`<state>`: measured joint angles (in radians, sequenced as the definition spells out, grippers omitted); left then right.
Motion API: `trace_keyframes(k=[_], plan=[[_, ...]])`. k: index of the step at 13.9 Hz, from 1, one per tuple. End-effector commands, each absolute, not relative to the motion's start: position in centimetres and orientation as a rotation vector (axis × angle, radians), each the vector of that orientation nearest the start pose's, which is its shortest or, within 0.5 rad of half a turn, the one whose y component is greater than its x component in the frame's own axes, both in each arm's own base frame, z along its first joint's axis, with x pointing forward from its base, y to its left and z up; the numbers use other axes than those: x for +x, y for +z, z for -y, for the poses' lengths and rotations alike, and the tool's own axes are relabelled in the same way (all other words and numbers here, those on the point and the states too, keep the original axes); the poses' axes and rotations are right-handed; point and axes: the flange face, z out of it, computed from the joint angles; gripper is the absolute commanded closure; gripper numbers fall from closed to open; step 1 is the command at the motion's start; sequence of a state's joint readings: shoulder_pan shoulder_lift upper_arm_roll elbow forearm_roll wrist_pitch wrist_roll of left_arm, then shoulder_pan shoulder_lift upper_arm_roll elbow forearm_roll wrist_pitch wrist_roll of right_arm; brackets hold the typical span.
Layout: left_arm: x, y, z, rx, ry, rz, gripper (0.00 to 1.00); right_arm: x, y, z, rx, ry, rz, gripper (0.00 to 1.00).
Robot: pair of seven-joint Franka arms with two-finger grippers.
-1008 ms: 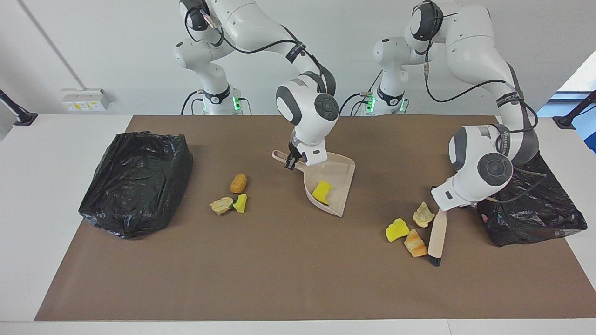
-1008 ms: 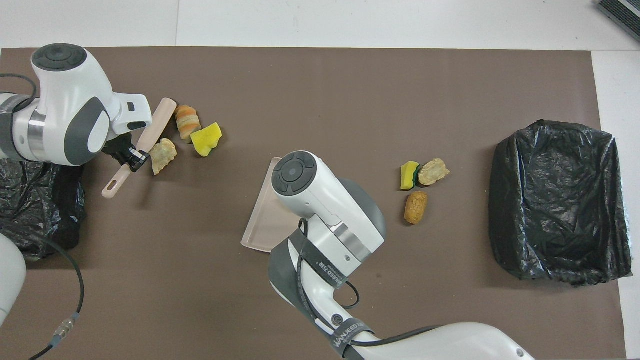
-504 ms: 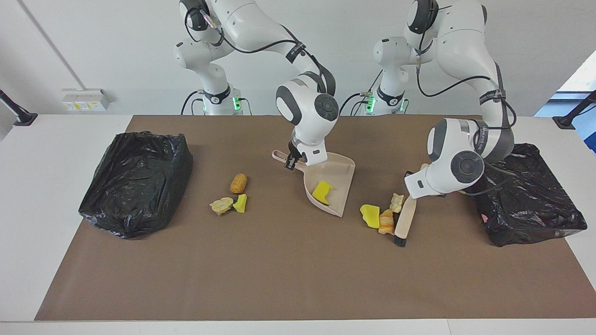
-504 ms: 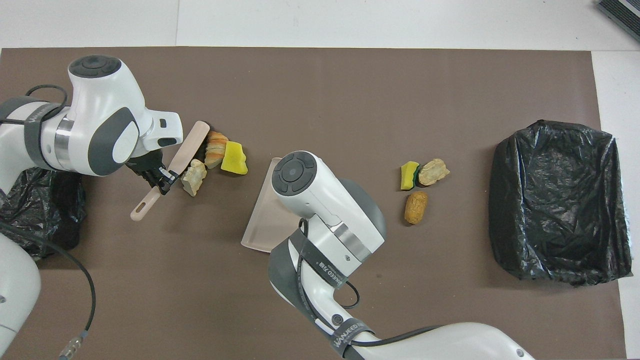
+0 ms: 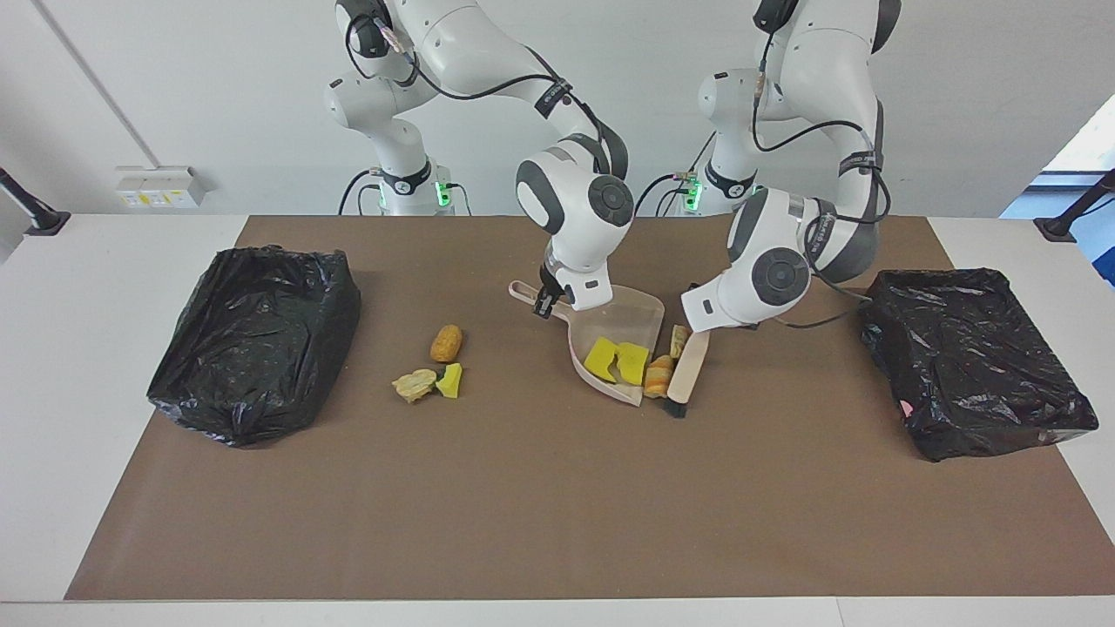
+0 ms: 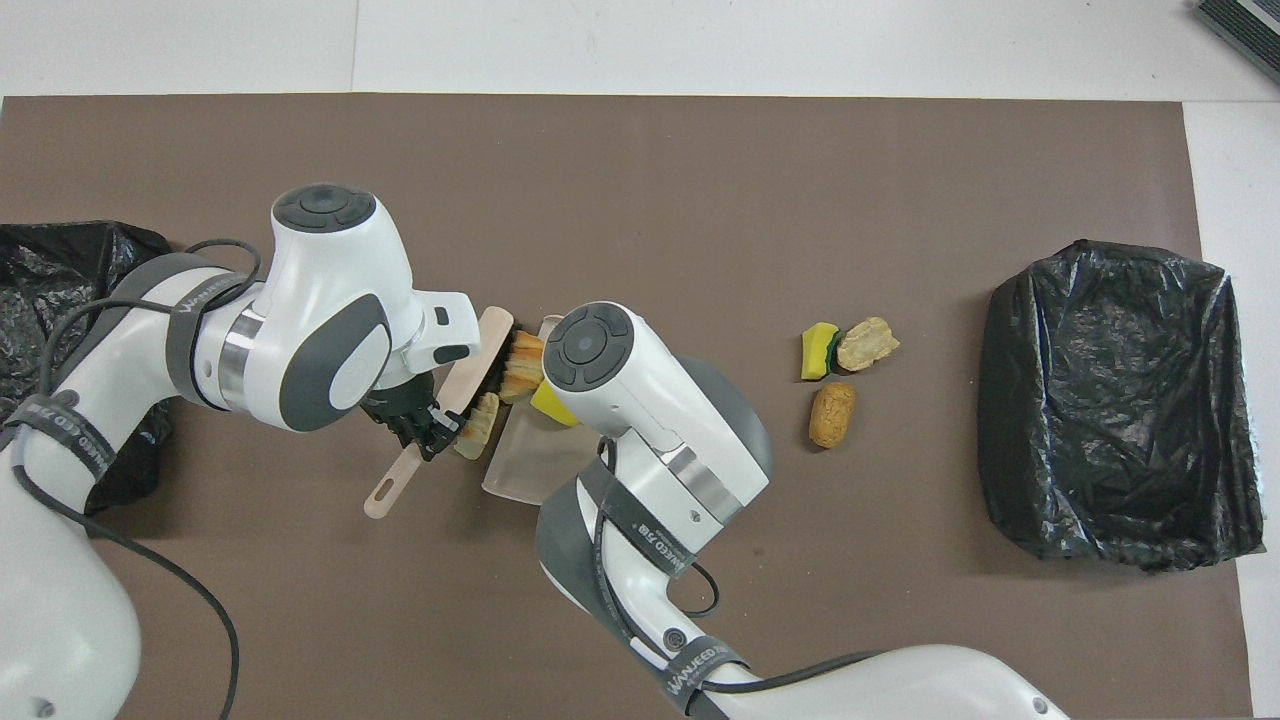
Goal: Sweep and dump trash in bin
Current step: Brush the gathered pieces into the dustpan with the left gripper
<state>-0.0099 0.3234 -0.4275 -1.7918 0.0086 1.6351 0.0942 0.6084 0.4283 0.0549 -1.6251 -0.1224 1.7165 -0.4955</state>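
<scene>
Your right claw (image 5: 547,306) is clamped on the handle of the beige dustpan (image 5: 640,312), which rests on the brown mat (image 5: 540,488) near the middle of the surface. Your left claw (image 6: 425,428) grips the brush (image 5: 688,370) by its handle, bristles down at the pan's open mouth. Two yellow sponge wedges (image 5: 617,360) lie inside the pan. The orange-striped pastry piece (image 5: 658,376) sits at the pan's lip, touching the brush, with a beige crusty chunk (image 5: 679,340) just beside it. Toward the right arm's end, the brown croquette (image 5: 446,342), another beige chunk (image 5: 415,384) and a yellow wedge (image 5: 450,380) lie on the mat, near a black-lined bin (image 5: 253,340). A second black-lined bin (image 5: 971,357) sits at the left arm's end.
</scene>
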Motion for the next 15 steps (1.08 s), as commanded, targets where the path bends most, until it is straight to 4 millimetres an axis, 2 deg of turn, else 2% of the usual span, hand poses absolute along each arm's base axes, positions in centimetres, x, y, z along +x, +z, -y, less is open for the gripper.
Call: trace_keyframes(k=[1,5,7,10,12,15], plan=[[50.2,38.0,25.3,-3.007,0.756,-0.786,1.0,50.3,35.6,-37.5,-2.644,0.519,1.798,1.0],[49.2,39.0,27.7,-3.1,0.797,-0.649,1.0,50.2,35.6,-37.5,-2.644,0.522,1.798,1.0],[49.5,40.1,27.7,-3.127,0.789,-0.635,1.0,50.3,35.5,-37.4,-2.646,0.522,1.796,1.0],[50.3,42.0,26.9,-3.162,0.784,-0.59,1.0,50.2,35.5,-37.3,-2.642,0.525,1.799,1.0],[50.4,43.5,25.8,-3.163,0.771,-0.48,1.0,50.3,35.4,-37.2,-2.64,0.527,1.797,1.0],[49.3,46.0,25.4,-3.15,0.723,-0.282,1.0,50.3,35.4,-37.1,-2.646,0.529,1.784,1.0]])
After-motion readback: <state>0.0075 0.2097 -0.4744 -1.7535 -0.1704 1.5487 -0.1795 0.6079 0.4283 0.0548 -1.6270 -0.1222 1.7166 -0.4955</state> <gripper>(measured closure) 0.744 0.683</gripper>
